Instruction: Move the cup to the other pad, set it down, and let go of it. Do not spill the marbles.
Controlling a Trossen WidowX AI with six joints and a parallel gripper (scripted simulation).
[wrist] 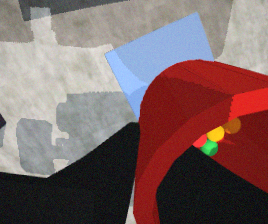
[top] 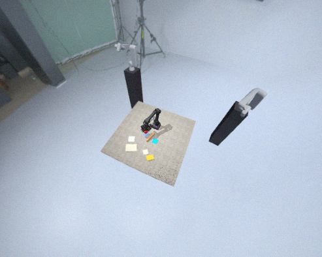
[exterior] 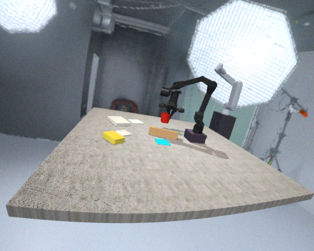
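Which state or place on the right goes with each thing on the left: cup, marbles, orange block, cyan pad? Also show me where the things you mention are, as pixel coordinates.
1. cup (top: 145,132) (exterior: 165,117) (wrist: 185,92)
2. marbles (wrist: 215,133)
3. orange block (top: 150,137) (exterior: 163,132)
4. cyan pad (top: 155,141) (exterior: 162,142)

A. inside the red walls
B. standing between the blue pad (top: 146,134) (wrist: 160,50) and the cyan one
C. gripped by the end effector (top: 145,130) (exterior: 169,115) (wrist: 147,135)
D. flat on the table (top: 179,130) (exterior: 168,178) (wrist: 25,65), with nothing on it

Pairs: 1-C, 2-A, 3-B, 4-D
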